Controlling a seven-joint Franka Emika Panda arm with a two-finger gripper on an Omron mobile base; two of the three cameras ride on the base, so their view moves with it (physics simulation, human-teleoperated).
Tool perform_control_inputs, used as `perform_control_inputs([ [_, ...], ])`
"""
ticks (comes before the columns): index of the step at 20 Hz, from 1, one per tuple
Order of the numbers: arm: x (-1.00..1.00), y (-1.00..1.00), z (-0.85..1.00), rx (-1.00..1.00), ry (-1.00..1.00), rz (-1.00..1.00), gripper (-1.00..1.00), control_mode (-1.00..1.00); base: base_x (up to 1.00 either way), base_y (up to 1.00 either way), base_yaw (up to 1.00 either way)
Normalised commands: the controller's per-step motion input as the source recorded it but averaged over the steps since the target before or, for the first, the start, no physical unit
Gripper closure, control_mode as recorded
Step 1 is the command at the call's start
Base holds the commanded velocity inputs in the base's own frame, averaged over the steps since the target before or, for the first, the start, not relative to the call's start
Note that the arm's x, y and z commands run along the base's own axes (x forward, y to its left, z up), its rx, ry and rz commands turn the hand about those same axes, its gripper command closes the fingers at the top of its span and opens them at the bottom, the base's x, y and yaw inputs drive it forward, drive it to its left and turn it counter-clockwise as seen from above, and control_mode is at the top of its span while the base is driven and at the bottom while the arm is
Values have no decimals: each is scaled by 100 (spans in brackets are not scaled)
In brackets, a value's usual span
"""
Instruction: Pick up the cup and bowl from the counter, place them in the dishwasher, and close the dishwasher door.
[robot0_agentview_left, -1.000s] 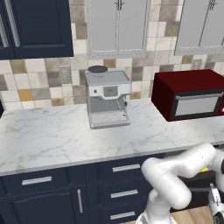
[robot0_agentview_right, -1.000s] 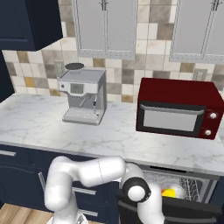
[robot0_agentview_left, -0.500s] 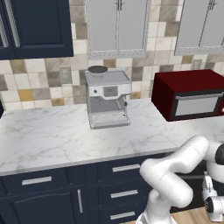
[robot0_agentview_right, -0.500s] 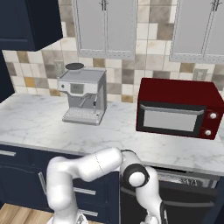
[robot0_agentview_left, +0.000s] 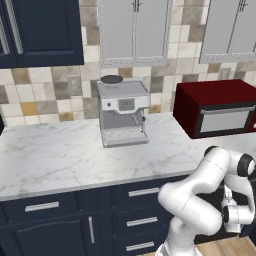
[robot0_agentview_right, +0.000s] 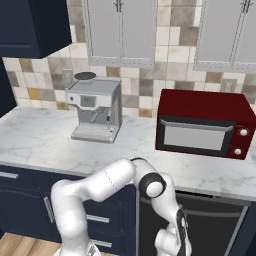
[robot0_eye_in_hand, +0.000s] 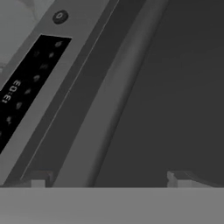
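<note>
The dishwasher door (robot0_agentview_right: 212, 222) stands upright, shut under the white marble counter (robot0_agentview_right: 40, 140), and hides the rack. In the hand view the dark door (robot0_eye_in_hand: 175, 87) is very close. Its grey handle bar (robot0_eye_in_hand: 118, 87) runs diagonally beside a black control strip (robot0_eye_in_hand: 26, 83) that reads 13:03. My gripper (robot0_eye_in_hand: 108, 182) faces this panel and is open, with its fingertips (robot0_eye_in_hand: 37, 181) wide apart and nothing between them. In the right base view my arm (robot0_agentview_right: 167, 210) bends down low in front of the door.
A silver coffee machine (robot0_agentview_left: 122, 112) and a dark red microwave (robot0_agentview_left: 217, 107) stand on the counter (robot0_agentview_left: 60, 155). Navy drawers with silver handles (robot0_agentview_left: 142, 192) lie left of the dishwasher. Wood floor (robot0_agentview_right: 20, 245) shows at the lower left.
The dishwasher door has swung up from open, with the rack showing, to shut. My arm followed it, rising higher in front of the door.
</note>
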Motion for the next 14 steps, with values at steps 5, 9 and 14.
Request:
perform_control_inputs([
  [5,99,-25,-12,1,0,-5,-100,-100,0,0,0],
  [9,100,-27,-13,2,0,-5,-100,-100,0,0,0],
  [14,100,-29,-8,3,0,-5,-100,-100,0,0,0],
])
